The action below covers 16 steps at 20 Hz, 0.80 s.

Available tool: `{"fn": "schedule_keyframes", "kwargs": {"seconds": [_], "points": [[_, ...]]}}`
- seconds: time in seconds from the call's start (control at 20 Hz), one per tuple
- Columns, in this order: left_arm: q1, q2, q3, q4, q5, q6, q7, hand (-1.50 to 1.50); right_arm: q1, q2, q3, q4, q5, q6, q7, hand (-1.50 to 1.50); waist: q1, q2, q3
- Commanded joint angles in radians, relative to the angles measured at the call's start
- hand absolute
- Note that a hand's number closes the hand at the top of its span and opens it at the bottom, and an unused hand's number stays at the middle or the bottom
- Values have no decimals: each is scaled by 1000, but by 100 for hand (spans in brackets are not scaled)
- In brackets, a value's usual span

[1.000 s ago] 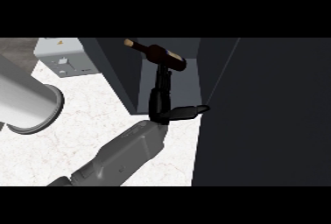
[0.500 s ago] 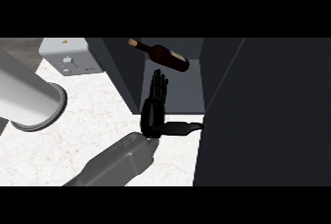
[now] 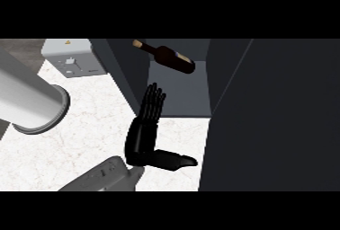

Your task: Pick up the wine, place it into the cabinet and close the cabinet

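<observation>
robot hand [image 3: 143, 134] open, wine [image 3: 169, 57] inside cabinet [image 3: 178, 96]

Wine bottle [image 3: 169, 57]: dark brown body, tan cap. Cabinet [image 3: 179, 96]: dark grey interior; door [image 3: 279, 117] near-black. Counter [image 3: 79, 134]: white marble, faint beige veining. Hand [image 3: 143, 134]: black; forearm [image 3: 103, 177] grey. Far-left box [image 3: 72, 57]: light grey, yellow label. Left cylinder [image 3: 26, 101]: pale grey.

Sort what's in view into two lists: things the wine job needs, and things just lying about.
Job things: wine bottle, lying inside the cabinet; open cabinet door; left hand, fingers straight.

Lying about: grey box and grey cylinder on the counter.
</observation>
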Motion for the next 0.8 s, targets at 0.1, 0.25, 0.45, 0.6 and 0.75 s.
{"fn": "schedule_keyframes", "kwargs": {"seconds": [0.1,0.25,0.45,0.6,0.75], "points": [[111,164,4,-203,-63,-65,45,-150,37,-62,-15,-16,-118,106,1,150,-1,1,0],[171,200,-14,-287,-93,-74,41,-150,55,-129,-61,-61,-179,185,-7,150,-4,0,1],[251,332,58,-371,-70,-165,57,150,137,-126,12,-90,-191,255,-35,150,-6,1,0],[340,407,47,-462,-91,-185,30,150,196,-128,58,-131,-260,275,8,150,-5,-2,0],[386,476,109,-486,-72,-240,14,150,140,-65,169,-119,-216,222,46,150,6,-1,-1]]}}
